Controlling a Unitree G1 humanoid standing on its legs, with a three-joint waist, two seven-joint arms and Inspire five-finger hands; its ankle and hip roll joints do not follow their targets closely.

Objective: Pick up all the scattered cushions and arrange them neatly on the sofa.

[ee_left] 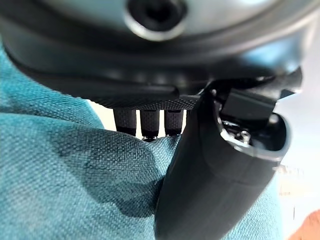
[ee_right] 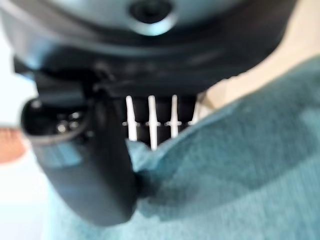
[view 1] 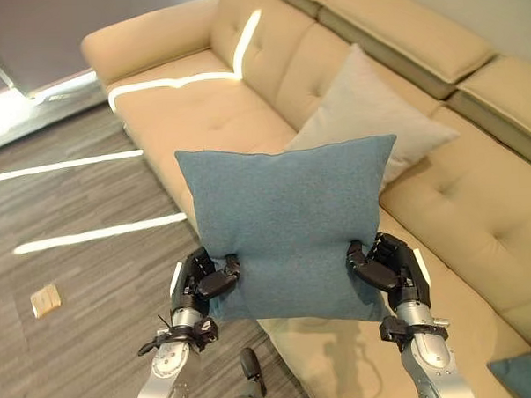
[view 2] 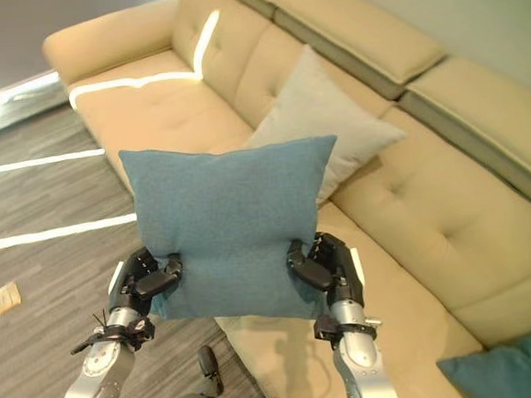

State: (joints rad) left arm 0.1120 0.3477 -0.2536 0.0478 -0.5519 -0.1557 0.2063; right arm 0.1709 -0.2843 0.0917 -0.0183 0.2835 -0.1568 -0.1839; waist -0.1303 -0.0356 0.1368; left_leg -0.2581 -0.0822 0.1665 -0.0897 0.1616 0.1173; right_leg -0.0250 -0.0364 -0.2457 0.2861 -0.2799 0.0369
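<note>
A teal-blue cushion (view 1: 289,224) is held upright in the air over the front edge of the beige sofa (view 1: 477,207). My left hand (view 1: 203,285) pinches its lower left side, thumb in front and fingers behind. My right hand (view 1: 388,271) pinches its lower right side the same way. Both wrist views show the cloth (ee_left: 65,180) (ee_right: 240,180) squeezed between thumb and fingers. A grey cushion (view 1: 368,115) leans against the sofa back behind the blue one. Another teal cushion (view 2: 506,369) lies on the seat at the near right.
The sofa's far seat (view 1: 200,105) toward its armrest (view 1: 135,33) is bare, with a streak of sunlight. Wood floor (view 1: 74,260) lies to the left, with a small tan square object (view 1: 45,300) on it.
</note>
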